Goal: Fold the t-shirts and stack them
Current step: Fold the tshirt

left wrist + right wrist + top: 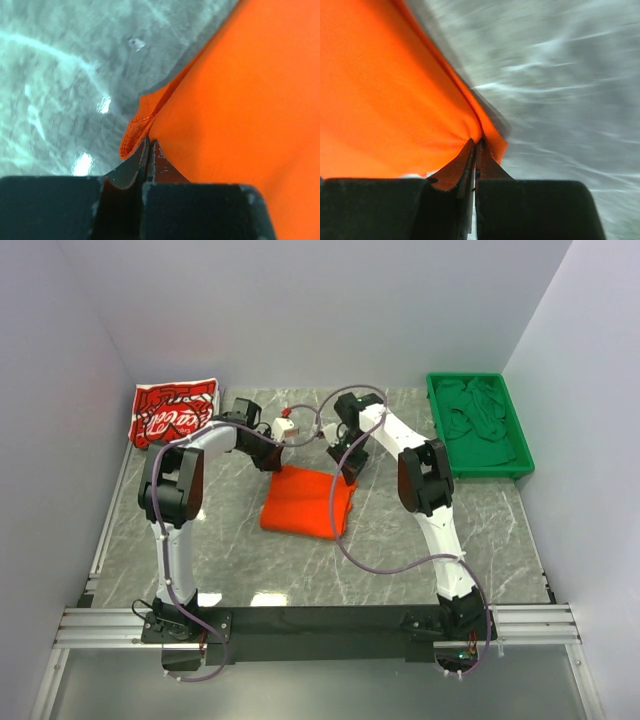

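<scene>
Your left gripper and right gripper each pinch shut on a far corner of the orange t-shirt lying mid-way across the table, so unequal pulls could slip a thin hem and skew your fold.

the folded red t-shirt at the far left bears white script print resembling coca-cola; nothing else is legible.

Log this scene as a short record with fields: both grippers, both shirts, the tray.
left gripper: shut, pinching an edge of the orange t-shirt
right gripper: shut, pinching another edge of the same shirt
orange t-shirt: partly folded, mid-table
red t-shirt: folded, far left corner, no gripper on it
green tray: far right, holds green cloth
</scene>
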You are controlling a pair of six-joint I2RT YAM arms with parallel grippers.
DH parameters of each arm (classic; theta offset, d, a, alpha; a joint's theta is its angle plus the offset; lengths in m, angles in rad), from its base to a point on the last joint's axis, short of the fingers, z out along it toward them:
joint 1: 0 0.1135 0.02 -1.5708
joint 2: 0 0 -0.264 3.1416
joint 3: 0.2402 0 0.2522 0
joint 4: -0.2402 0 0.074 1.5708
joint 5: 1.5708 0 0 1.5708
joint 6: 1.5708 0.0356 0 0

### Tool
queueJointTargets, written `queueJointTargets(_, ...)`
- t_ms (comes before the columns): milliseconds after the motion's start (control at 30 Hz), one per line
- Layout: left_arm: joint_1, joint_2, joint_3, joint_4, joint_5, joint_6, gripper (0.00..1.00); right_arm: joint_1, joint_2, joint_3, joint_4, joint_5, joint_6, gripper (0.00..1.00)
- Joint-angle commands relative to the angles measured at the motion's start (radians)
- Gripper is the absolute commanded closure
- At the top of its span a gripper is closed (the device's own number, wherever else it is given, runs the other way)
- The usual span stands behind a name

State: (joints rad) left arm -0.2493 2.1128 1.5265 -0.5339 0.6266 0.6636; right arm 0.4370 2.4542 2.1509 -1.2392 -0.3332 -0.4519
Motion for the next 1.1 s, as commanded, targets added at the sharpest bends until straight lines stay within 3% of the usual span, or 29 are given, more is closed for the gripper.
queueJointTargets(0, 0.036, -0.013, 0.023, 0.029, -0.028, -0.146, 0.99, -0.034, 0.072, 0.040, 0.115, 0.181, -0.008, 1.00)
queueJointTargets(100, 0.059, -0.023, 0.032, 0.038, -0.010, -0.244, 0.99, -0.038, 0.043, 0.037, 0.170, 0.227, 0.011, 1.00)
queueJointTargets(167, 0.071, -0.042, 0.031, 0.046, 0.013, -0.291, 0.90, -0.046, 0.023, 0.029, 0.211, 0.250, 0.030, 1.00)
queueJointTargets(200, 0.084, -0.051, 0.024, 0.063, 0.030, -0.339, 0.77, -0.047, 0.008, 0.030, 0.218, 0.255, 0.038, 0.96)
queueJointTargets(267, 0.099, -0.086, 0.020, 0.083, 0.048, -0.390, 0.66, -0.052, -0.012, 0.044, 0.211, 0.260, 0.051, 0.78)
queueJointTargets(300, 0.122, -0.103, 0.011, 0.094, 0.068, -0.441, 0.61, -0.060, -0.050, 0.041, 0.208, 0.260, 0.079, 0.60)
queueJointTargets(433, 0.179, -0.242, -0.038, 0.184, 0.100, -0.568, 0.59, -0.138, -0.254, -0.101, 0.335, 0.125, 0.189, 0.50)
queueJointTargets(467, 0.186, -0.273, -0.055, 0.240, 0.107, -0.609, 0.57, -0.156, -0.364, -0.152, 0.381, 0.058, 0.244, 0.37)
queueJointTargets(500, 0.191, -0.302, -0.086, 0.262, 0.116, -0.628, 0.50, -0.164, -0.414, -0.198, 0.421, -0.013, 0.263, 0.13)
queueJointTargets(567, 0.193, -0.364, -0.103, 0.311, 0.171, -0.698, 0.40, -0.169, -0.499, -0.290, 0.486, -0.065, 0.275, 0.12)
queueJointTargets(633, 0.189, -0.404, -0.105, 0.330, 0.205, -0.743, 0.42, -0.167, -0.518, -0.269, 0.465, -0.142, 0.294, 0.11)
queueJointTargets(700, 0.168, -0.445, -0.101, 0.345, 0.118, -0.765, 0.47, -0.165, -0.537, -0.231, 0.449, -0.181, 0.334, 0.11)
queueJointTargets(733, 0.153, -0.509, -0.120, 0.362, 0.049, -0.742, 0.45, -0.156, -0.563, -0.253, 0.525, -0.156, 0.360, 0.10)
queueJointTargets(767, 0.144, -0.545, -0.155, 0.415, -0.029, -0.721, 0.41, -0.153, -0.631, -0.291, 0.588, -0.135, 0.402, 0.10)
queueJointTargets(800, 0.145, -0.577, -0.233, 0.519, -0.044, -0.731, 0.21, -0.153, -0.667, -0.381, 0.657, -0.133, 0.418, 0.10)
queueJointTargets(867, 0.147, -0.620, -0.282, 0.589, -0.105, -0.786, 0.01, -0.155, -0.751, -0.494, 0.893, -0.176, 0.450, 0.09)
queueJointTargets(967, 0.154, -0.544, -0.250, 0.548, -0.043, -0.877, 0.00, -0.162, -0.741, -0.614, 1.024, -0.161, 0.624, 0.09)
queueJointTargets(1000, 0.157, -0.498, -0.168, 0.484, 0.166, -0.865, 0.07, -0.168, -0.712, -0.580, 1.012, -0.232, 0.630, 0.09)
queueJointTargets(1033, 0.156, -0.405, -0.128, 0.398, 0.239, -0.857, 0.15, -0.169, -0.674, -0.548, 0.967, -0.406, 0.634, 0.14)
queueJointTargets(1067, 0.148, -0.364, -0.103, 0.385, 0.287, -0.937, 0.21, -0.170, -0.578, -0.504, 0.918, -0.473, 0.668, 0.18)
